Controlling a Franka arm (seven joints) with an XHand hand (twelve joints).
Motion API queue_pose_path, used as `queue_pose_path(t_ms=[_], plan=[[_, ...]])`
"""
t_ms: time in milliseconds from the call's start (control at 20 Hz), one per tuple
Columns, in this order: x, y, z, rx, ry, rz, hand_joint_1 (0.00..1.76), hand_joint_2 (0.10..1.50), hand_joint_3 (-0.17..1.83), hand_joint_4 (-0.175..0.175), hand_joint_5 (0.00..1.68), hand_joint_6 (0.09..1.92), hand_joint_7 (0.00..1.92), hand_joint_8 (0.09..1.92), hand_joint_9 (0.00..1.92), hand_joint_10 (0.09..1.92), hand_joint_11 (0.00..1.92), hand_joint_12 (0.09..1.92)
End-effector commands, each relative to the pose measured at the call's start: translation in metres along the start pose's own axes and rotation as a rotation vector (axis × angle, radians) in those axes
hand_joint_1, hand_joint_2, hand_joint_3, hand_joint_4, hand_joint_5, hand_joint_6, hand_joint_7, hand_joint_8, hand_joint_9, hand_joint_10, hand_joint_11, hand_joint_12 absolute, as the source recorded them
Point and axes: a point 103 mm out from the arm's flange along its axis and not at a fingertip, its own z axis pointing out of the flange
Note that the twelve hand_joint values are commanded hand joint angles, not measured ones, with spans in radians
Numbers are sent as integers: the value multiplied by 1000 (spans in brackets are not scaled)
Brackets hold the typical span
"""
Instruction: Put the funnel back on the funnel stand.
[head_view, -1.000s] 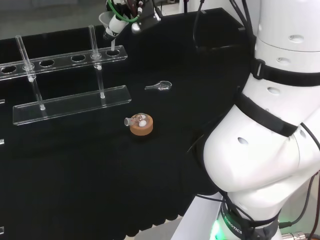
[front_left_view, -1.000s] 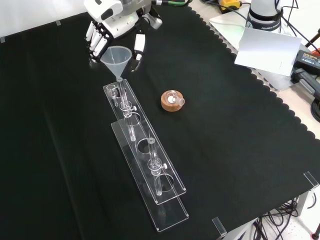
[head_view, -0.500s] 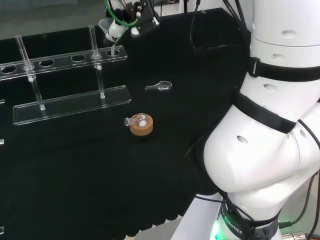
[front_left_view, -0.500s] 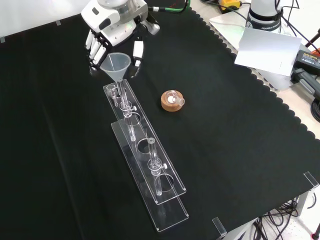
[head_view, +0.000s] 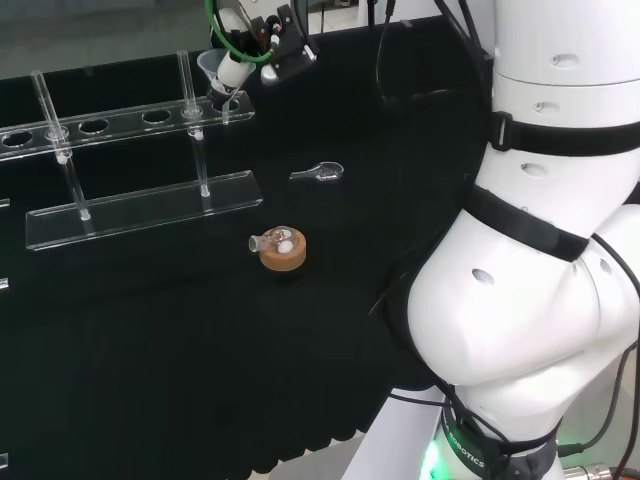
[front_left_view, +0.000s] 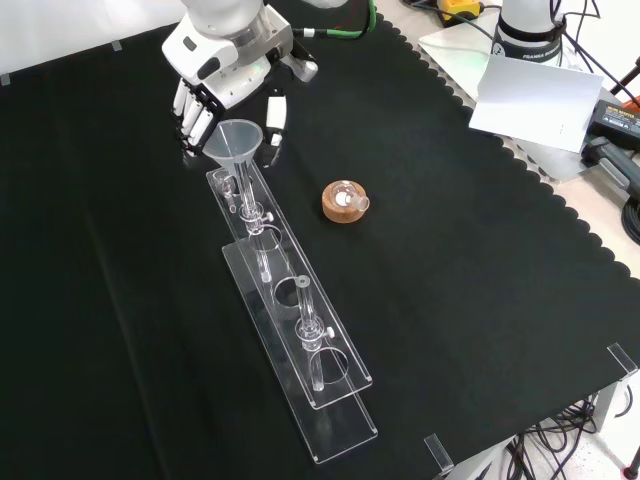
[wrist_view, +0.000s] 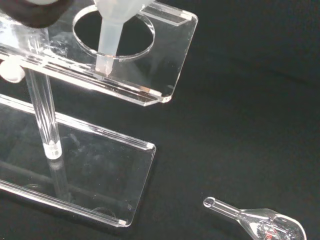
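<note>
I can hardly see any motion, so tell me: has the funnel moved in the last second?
Yes. In the front view the funnel in the robot hand has come down toward the end hole of the clear funnel stand, its stem now closer to the top shelf.

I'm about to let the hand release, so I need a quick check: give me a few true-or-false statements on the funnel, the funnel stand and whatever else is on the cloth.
1. The hand holds the funnel. True.
2. The funnel lies flat on the cloth. False: it is upright above the funnel stand, stem pointing down at the end hole.
3. Funnels already sit in the stand's other holes. False: those holes are open.
4. A small flask rests on a cork ring to the stand's right in the front view. True.
5. The cork ring touches the stand. False: black cloth shows between them.
</note>
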Motion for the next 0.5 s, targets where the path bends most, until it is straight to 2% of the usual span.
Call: queue_pose_path(t_ms=[50,300,500], plan=[[0,3,6,26,23,-19,782,788,431,32,751,578,604,636,905,371,762,1154],[3,3,7,57,38,-49,730,696,426,-8,481,550,487,674,774,453,636,1238],[5,1,7,88,44,-72,682,648,407,-16,373,369,341,685,621,545,527,1296]])
